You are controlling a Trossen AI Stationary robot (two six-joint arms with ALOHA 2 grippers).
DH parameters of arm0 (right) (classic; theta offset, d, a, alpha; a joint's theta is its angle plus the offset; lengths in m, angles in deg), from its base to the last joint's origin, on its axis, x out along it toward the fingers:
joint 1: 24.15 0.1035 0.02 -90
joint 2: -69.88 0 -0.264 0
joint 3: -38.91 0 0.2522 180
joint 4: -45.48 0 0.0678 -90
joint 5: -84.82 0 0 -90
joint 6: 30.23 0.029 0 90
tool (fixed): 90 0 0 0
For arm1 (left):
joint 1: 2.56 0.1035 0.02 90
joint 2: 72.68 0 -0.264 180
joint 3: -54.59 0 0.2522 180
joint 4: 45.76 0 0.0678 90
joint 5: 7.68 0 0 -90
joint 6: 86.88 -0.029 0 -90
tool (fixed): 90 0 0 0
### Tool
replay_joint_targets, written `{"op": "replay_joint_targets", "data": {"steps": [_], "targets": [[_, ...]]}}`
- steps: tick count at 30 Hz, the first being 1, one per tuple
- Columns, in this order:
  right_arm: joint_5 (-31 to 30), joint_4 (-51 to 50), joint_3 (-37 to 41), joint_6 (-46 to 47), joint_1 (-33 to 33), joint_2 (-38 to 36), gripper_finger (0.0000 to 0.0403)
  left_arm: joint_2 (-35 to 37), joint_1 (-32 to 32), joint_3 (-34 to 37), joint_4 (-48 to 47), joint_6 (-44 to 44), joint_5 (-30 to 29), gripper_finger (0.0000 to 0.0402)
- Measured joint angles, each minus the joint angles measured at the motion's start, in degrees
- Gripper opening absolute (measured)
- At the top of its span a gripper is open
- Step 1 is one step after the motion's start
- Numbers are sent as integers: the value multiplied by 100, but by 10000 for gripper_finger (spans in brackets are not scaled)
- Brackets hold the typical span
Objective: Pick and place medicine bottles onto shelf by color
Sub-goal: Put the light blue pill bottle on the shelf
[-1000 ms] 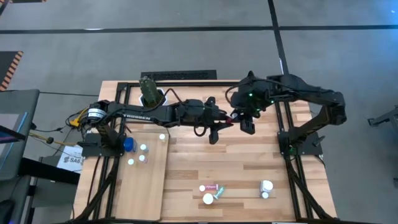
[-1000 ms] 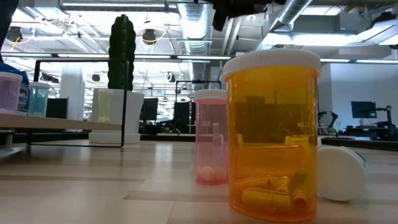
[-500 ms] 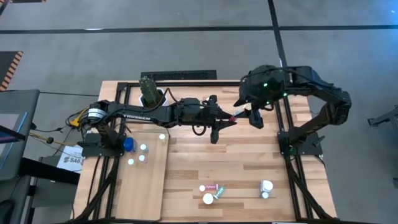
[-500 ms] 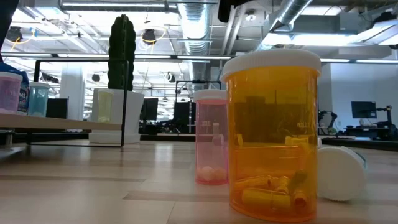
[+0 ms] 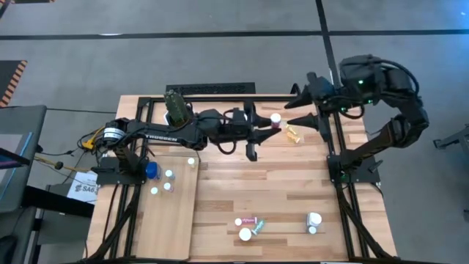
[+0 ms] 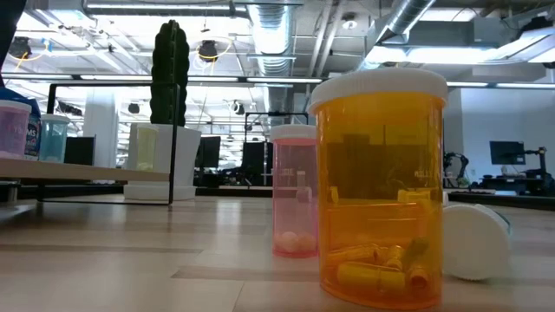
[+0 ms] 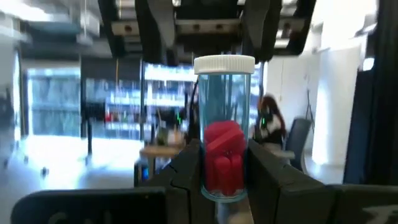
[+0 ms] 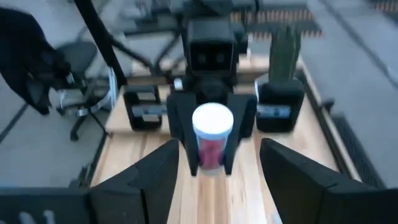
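The right gripper (image 5: 314,105) has let go and drawn back toward its own side of the table, jaws spread wide. The left gripper (image 7: 224,168) now holds the bottle of red pills (image 7: 224,124) alone, clamped upright between its fingers above the table's far middle. The handover looks finished (the left wrist view shows the bottle clearly, so its colour is plain). The next move should carry it to the shelf (image 5: 165,220), where several bottles already stand.
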State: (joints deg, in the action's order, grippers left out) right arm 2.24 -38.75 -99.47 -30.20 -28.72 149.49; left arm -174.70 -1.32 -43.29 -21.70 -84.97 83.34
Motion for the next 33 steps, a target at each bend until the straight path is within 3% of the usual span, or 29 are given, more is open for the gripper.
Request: {"op": "replay_joint_targets", "data": {"steps": [14,20,33], "targets": [[1,781,18,-364,495,285,249,0,-31,-1,1126,-372,376,71],[1,1210,7,-404,563,483,249,0,-98,-2,1123,-705,416,71],[5,1121,9,-463,570,650,249,0,-107,-2,1244,-1001,527,71]]}}
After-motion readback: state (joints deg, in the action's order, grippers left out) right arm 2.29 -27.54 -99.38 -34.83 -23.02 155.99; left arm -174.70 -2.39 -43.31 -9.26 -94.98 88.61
